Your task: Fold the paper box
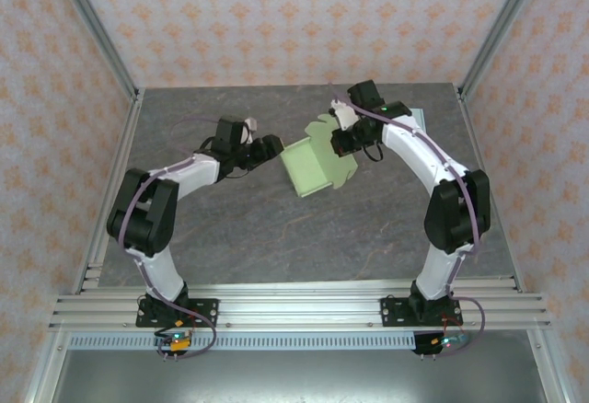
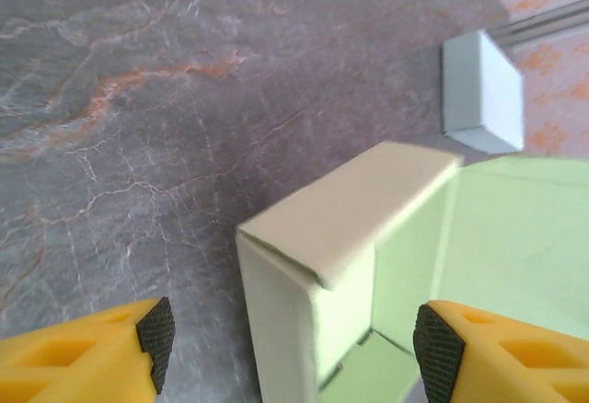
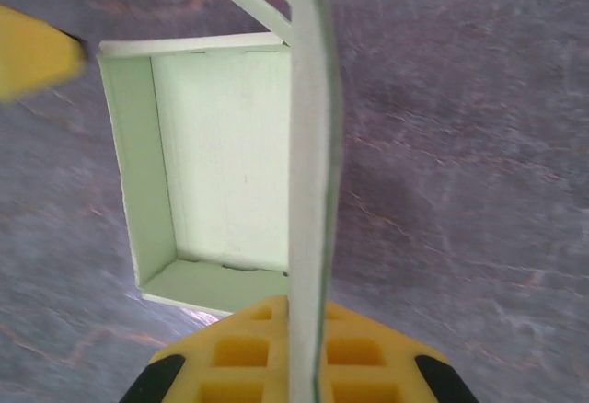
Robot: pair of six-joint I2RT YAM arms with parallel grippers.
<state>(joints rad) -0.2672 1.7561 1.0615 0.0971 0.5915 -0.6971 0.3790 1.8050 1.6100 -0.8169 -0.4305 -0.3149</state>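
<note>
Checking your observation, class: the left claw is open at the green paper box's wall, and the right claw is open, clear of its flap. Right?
No: the right claw is shut on the flap of the green paper box, as the right wrist view shows. The left claw is open at its wall.

Lab robot cell. Evidence: aluminium frame (image 1: 89,17), patterned panels (image 1: 294,17) on three sides, marble-print tabletop (image 1: 276,237), left arm (image 1: 147,214) and right arm (image 1: 456,210) bolted to near-edge rails (image 1: 294,306).
</note>
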